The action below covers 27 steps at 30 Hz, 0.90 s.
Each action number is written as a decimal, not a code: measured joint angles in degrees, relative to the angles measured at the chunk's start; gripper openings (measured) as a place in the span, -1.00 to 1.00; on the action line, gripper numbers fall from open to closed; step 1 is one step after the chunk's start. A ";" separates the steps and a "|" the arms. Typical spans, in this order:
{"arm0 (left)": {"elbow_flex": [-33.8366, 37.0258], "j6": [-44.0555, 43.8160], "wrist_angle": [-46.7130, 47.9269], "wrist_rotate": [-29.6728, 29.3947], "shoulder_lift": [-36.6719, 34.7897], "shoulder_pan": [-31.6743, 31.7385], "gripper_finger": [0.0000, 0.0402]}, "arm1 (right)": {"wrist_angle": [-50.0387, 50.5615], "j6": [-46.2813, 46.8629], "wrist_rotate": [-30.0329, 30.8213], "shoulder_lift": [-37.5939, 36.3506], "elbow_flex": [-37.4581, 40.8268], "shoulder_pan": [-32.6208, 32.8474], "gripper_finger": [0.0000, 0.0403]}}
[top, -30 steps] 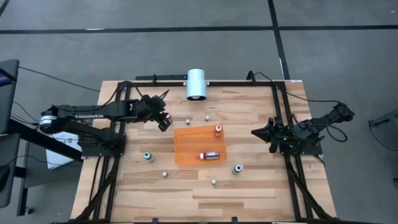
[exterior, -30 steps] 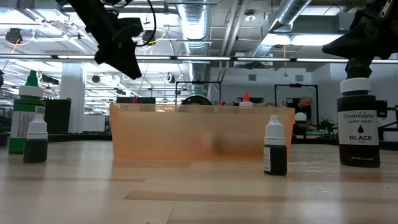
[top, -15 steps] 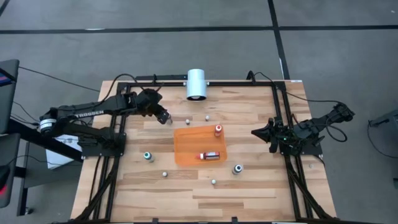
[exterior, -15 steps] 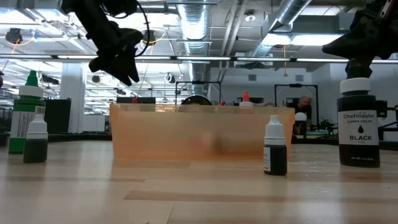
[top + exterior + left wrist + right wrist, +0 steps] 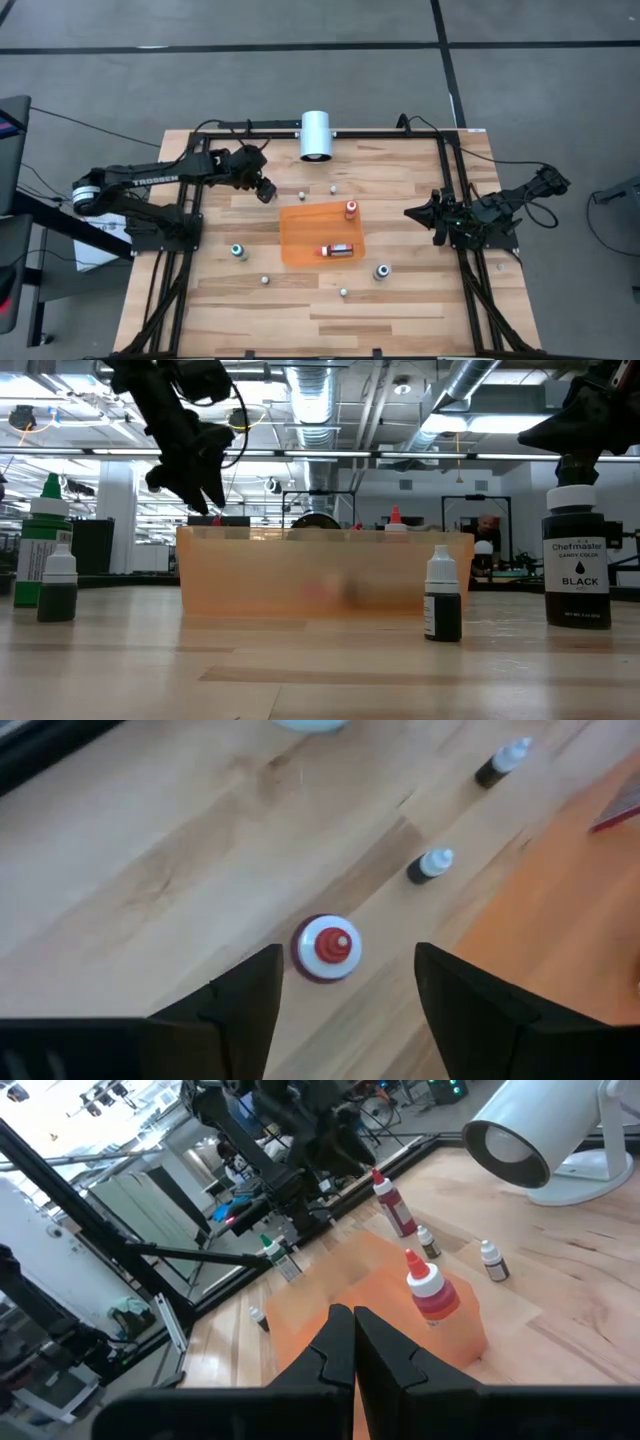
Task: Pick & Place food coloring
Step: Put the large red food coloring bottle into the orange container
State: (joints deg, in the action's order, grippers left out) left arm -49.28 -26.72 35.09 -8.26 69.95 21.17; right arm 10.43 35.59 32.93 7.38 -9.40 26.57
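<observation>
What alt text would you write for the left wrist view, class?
A red-topped bottle stands on the wooden table, framed by the left tool's open fingers. Two small white-capped bottles stand beyond, beside an orange tray.

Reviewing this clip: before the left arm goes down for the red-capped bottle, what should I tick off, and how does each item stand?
1. Left gripper open: ok, fingers spread in the left wrist view.
2. Target lined up: ok, the red-capped bottle shows just ahead of the gap between the fingers, upright on the table.
3. Gripper empty: ok, nothing between the fingers.
4. Neighbours apart: ok, two small dark bottles stand away from the target.
5. Orange tray has room: ok, two red-topped bottles in it, bare floor left.
6. Right gripper out of the way: ok, shut and parked at the table's right side.
</observation>
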 joint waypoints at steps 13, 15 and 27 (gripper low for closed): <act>0.02 -0.70 -3.92 -1.54 10.19 0.29 0.09 | -0.23 0.51 -0.02 0.00 0.00 -0.02 -1.00; 0.02 -0.72 -4.02 -1.52 11.19 0.31 0.09 | -0.23 0.51 -0.02 0.00 0.01 0.00 -1.00; 0.02 -0.92 -3.65 -1.43 11.81 0.31 -0.30 | -0.23 0.54 0.00 0.00 -0.01 0.00 -1.00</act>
State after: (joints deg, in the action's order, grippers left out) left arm -49.25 -27.64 31.44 -9.69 81.76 21.47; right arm 10.20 36.13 32.93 7.38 -9.41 26.56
